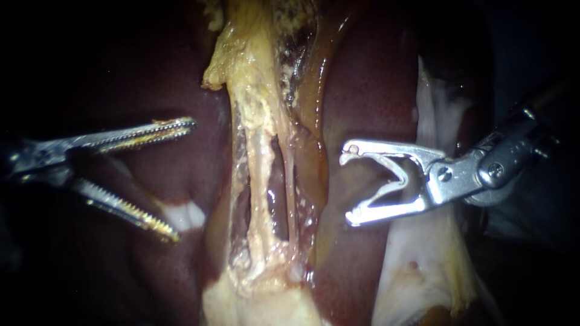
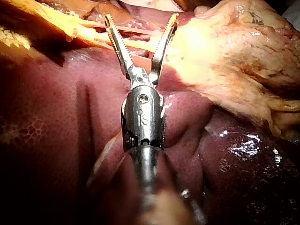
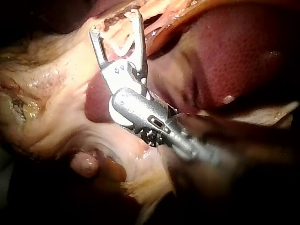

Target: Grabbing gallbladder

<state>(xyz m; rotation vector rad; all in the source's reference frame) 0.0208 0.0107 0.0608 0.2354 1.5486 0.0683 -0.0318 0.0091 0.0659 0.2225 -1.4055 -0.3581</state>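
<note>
A band of yellow tissue [image 1: 257,121] runs down the middle of the endoscope view over the dark red liver [image 1: 362,90]. It splits into two thin tubes [image 1: 261,181] that end in a pale yellow mass [image 1: 254,302]; which part is the gallbladder I cannot tell. My left instrument [image 1: 184,180] comes in from the left, its toothed jaws wide open, short of the band and holding nothing. My right instrument [image 1: 347,186] stands right of the band, jaws open with a white V-shaped clip between them. In the left wrist view the left instrument [image 2: 141,18] gapes just before the strands [image 2: 136,33]. The right instrument [image 3: 115,22] also shows a gap.
A whitish membrane [image 1: 423,259] lies under and behind the right instrument's jaws. A small white patch [image 1: 184,216] sits on the liver near the left instrument's lower jaw. Glistening yellow fluid or film [image 1: 314,121] edges the band's right side.
</note>
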